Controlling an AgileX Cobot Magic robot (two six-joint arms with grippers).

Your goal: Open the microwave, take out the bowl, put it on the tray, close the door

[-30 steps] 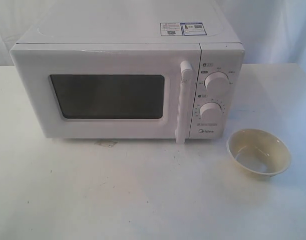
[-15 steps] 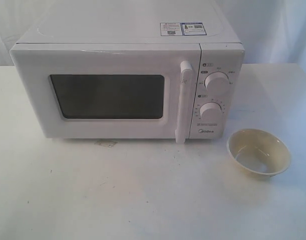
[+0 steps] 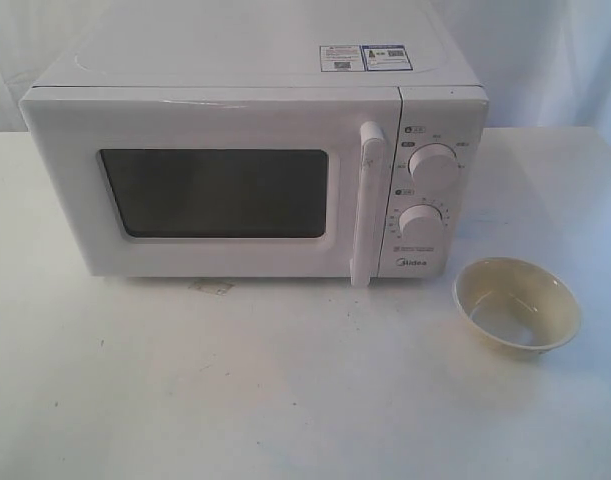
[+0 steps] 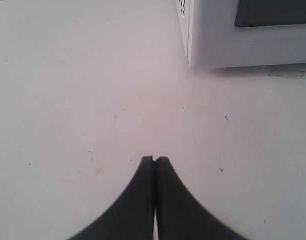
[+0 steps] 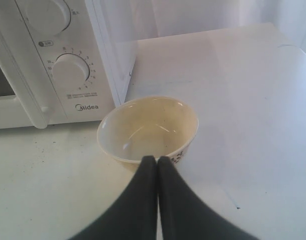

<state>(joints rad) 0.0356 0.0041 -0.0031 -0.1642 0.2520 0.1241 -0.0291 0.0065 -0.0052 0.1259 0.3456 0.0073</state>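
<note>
The white microwave point(image 3: 255, 150) stands at the back of the table, its door point(image 3: 215, 190) closed with the bar handle point(image 3: 367, 205) upright. The cream bowl point(image 3: 517, 303) sits upright and empty on the table to the right of the knob panel. No tray is in view. Neither arm shows in the exterior view. My right gripper point(image 5: 157, 158) is shut on nothing, its tips just before the near rim of the bowl point(image 5: 147, 127). My left gripper point(image 4: 154, 159) is shut and empty over bare table, short of the microwave's corner point(image 4: 213, 45).
The white table point(image 3: 285, 400) stretches in front of the microwave, with a small scuff mark point(image 3: 211, 288) under the door. A white curtain point(image 3: 555, 50) hangs behind.
</note>
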